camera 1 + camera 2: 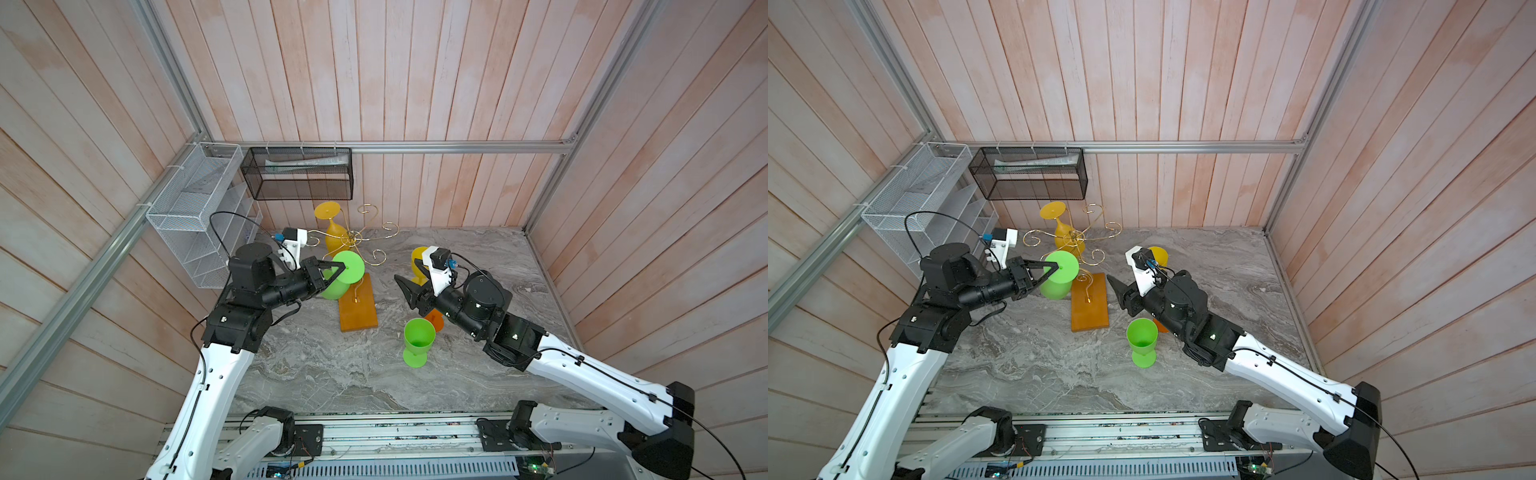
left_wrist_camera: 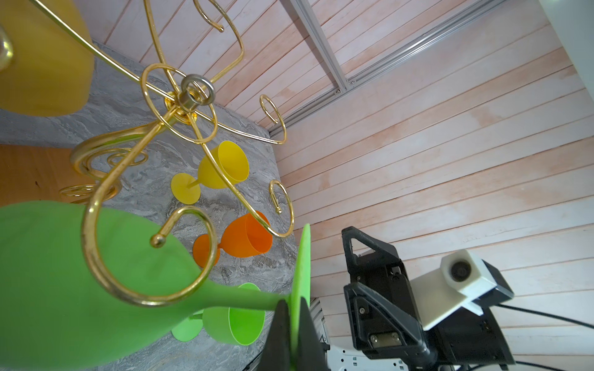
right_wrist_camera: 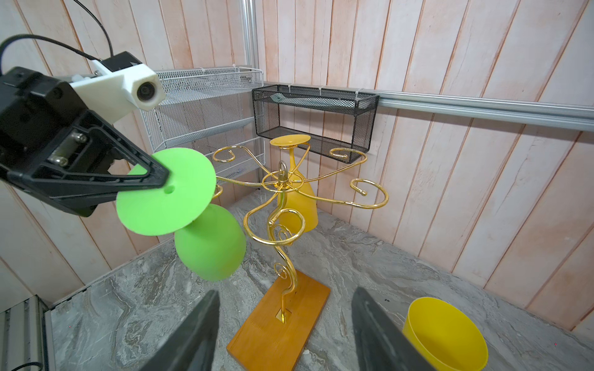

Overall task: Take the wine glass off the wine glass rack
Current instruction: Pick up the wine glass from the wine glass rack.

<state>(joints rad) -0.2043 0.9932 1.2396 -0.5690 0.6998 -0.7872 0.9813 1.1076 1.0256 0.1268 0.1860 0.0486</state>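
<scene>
A green wine glass (image 1: 337, 286) (image 3: 210, 241) hangs upside down and tilted at the left of the wine glass rack (image 1: 353, 237) (image 3: 279, 180). My left gripper (image 1: 344, 268) (image 2: 294, 310) is shut on the rim of its round foot (image 2: 302, 257). One gold scroll arm (image 2: 144, 257) lies close by the glass's neck; I cannot tell whether they touch. A yellow wine glass (image 1: 334, 237) (image 3: 297, 205) hangs upside down at the rack's far side. My right gripper (image 1: 405, 286) (image 3: 286, 292) stands open and empty, right of the rack's wooden base (image 1: 357, 307) (image 3: 279, 327).
On the table to the right stand a green glass (image 1: 417, 340), a yellow glass (image 1: 417, 257) and an orange glass (image 1: 435, 322), the last half hidden by my right arm. A black mesh basket (image 1: 299, 174) and a white wire shelf (image 1: 195, 216) hang on the walls behind.
</scene>
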